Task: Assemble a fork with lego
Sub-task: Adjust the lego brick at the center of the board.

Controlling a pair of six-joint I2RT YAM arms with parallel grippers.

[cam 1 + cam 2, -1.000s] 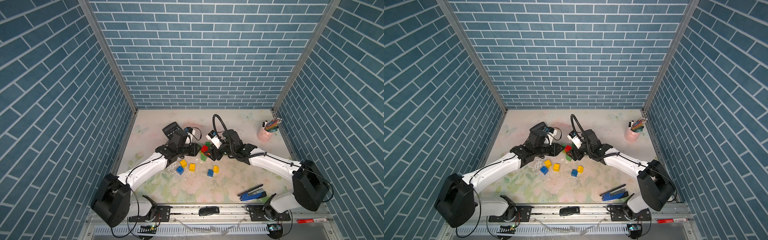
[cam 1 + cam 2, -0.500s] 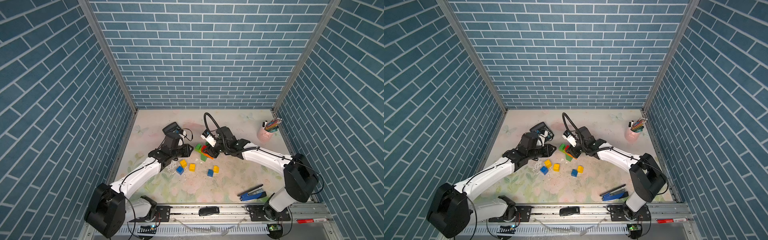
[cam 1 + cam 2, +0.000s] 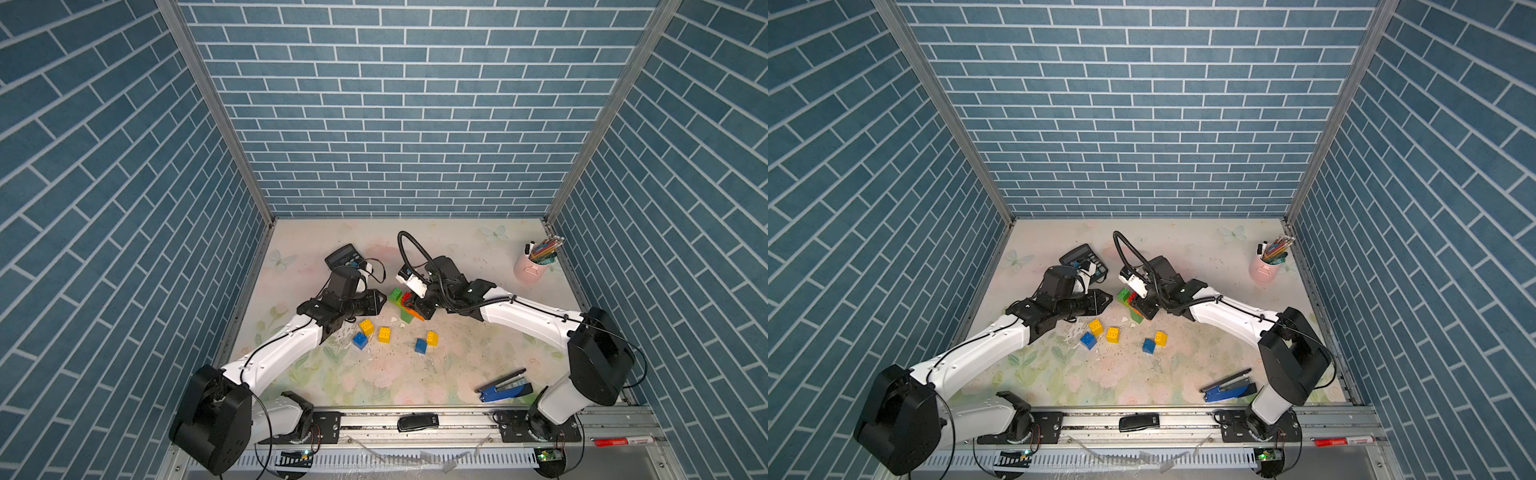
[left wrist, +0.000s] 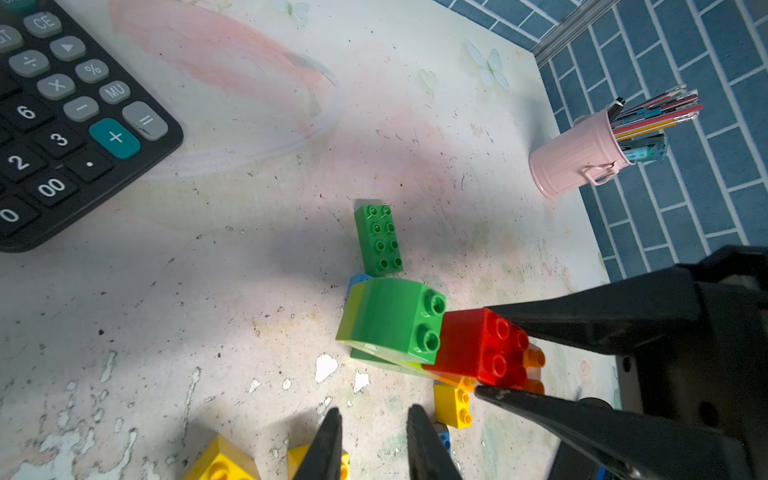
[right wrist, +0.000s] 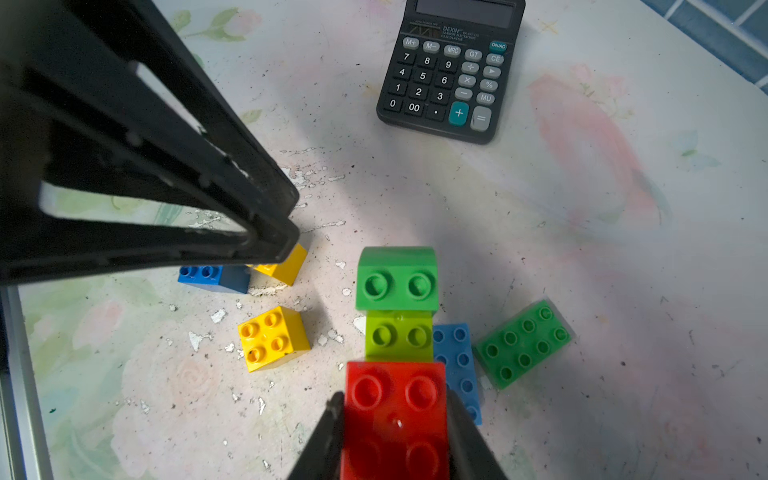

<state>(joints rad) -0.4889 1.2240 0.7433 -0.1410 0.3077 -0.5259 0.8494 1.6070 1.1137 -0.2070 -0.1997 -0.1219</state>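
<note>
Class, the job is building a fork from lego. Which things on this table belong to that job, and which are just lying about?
Belong to the job:
red brick, green curved brick, lime brick, blue oblong brick, green oblong brick, orange brick, yellow bricks, small blue bricks.

Just lying about:
calculator, pink pen pot, blue stapler.

Back wall (image 3: 399, 124): blue bricks with thin white lines between them.
Side walls (image 3: 104, 187): the same blue bricks, one wall on the left and one on the right.
Corner posts (image 3: 220, 116): grey metal strips where the walls meet.
Table top (image 3: 457, 365): pale, with soft pink flowers, green leaves and butterflies printed on it.
Worn spots (image 4: 324, 368): small white chips and dark specks near the middle of the table top.
Front rail (image 3: 465, 422): a grey metal bar along the near edge.
Light: bright, with soft grey shadows on the table top.
</note>
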